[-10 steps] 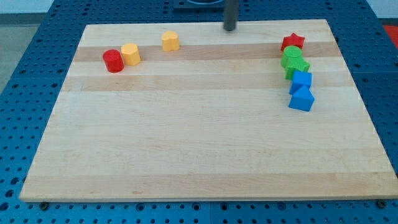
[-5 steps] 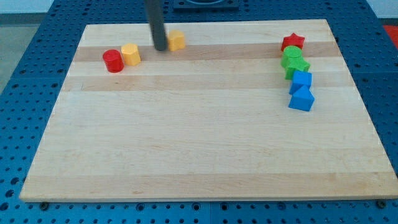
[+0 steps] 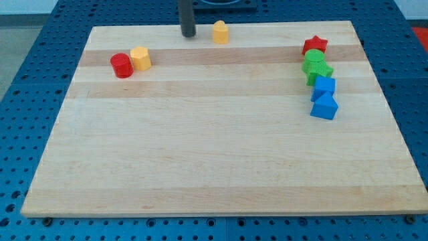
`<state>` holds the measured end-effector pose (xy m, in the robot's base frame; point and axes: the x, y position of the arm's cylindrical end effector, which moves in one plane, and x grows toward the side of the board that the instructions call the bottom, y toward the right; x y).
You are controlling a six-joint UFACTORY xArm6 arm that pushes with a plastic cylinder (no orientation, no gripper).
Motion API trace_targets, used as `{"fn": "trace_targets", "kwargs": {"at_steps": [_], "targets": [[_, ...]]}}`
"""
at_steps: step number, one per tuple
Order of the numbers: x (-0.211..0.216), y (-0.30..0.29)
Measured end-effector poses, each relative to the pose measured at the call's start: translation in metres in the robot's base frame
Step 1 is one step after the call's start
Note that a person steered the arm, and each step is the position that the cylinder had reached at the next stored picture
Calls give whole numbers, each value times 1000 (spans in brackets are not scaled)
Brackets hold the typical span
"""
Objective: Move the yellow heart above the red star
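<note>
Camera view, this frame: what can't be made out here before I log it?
- The rod above my tip: cut off by the view's top edge.
- Yellow block near the top edge: too small to confirm as a heart.
- The two green blocks below the red star: they overlap, shapes unclear.
- Gap or contact between my tip and the yellow block: looks apart.

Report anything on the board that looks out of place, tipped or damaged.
Nothing stands out. All blocks sit flat on the board. The yellow heart sits alone near the view's top edge, my tip just to its left, apart from it. The red star heads a tidy column at the right.
</note>
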<state>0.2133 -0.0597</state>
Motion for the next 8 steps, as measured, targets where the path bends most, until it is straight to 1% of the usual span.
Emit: {"fn": "trace_targets", "kwargs": {"at_steps": [1,2,3,4,5,6,7,8], "targets": [[1,70],[5,127],[5,136],[5,87],[11,60],[38,60],[55,75],[55,114]]}}
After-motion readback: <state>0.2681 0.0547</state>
